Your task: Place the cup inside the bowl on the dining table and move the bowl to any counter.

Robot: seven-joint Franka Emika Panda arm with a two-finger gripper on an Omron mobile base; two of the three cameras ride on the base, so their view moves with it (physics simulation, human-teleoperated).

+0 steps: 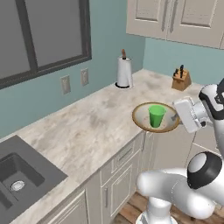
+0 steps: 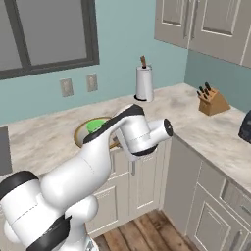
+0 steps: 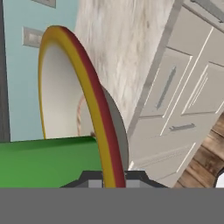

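The tool [image 3: 108, 178] is clamped on the near rim of the bowl [image 1: 141, 117], holding it in the air at the front edge of the tabletop [image 1: 83, 135], with the green cup [image 1: 156, 115] standing upright inside it. The first half of the job looks done, and the carry to the cabinet-fronted tabletop with the sink [image 1: 17, 179] appears under way. The next move calls for bringing the bowl fully over the stone, lowering it level so the cup stays upright, then letting go.
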